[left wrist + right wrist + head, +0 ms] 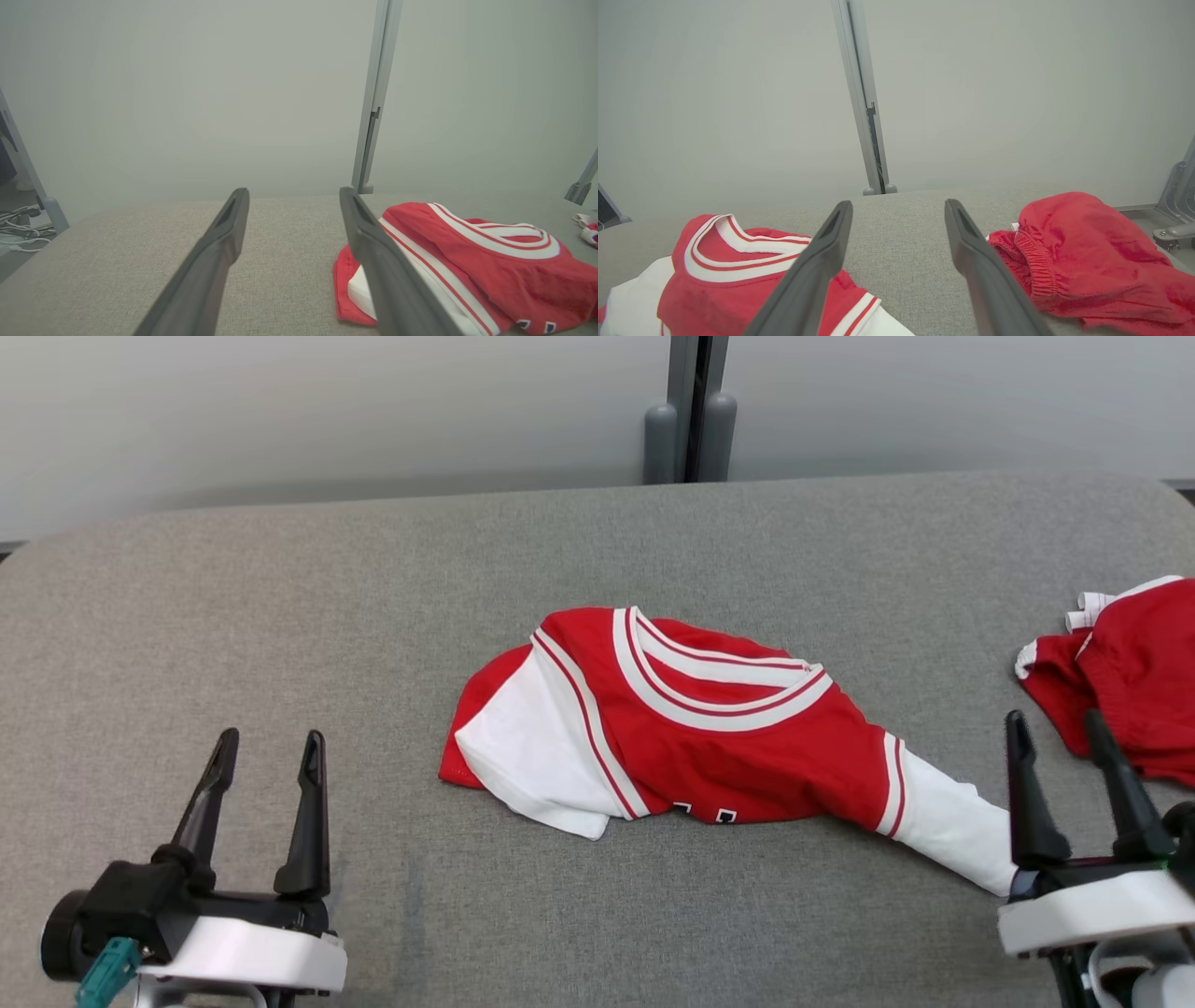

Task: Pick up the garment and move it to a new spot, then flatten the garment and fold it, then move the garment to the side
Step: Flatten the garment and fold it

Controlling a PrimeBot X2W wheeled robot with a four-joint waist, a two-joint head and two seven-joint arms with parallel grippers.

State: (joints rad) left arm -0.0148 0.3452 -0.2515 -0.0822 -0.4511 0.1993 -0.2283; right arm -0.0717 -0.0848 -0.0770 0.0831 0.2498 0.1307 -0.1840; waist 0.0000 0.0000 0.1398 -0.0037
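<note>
Big grey table (280, 616) with a soft cloth top and round back corners. Red and white shirt (728, 747) in the middle, all crumpled, collar toward the back edge, one white sleeve stretched out toward the front right. Red shorts (1139, 681) in a heap at the right edge, near the shirt but not touching.

Grey woven tabletop (280, 579) with rounded far corners. Light is even and diffuse, with a soft shadow along the far edge. Behind it are pale frosted wall panels (327, 411), split by a vertical post (695, 392) on two rounded grey feet (661, 443). Off the left edge, loose cables (21, 233) lie on the floor, possibly power leads. A grey metal bracket (1178, 200) sits past the right edge.
</note>
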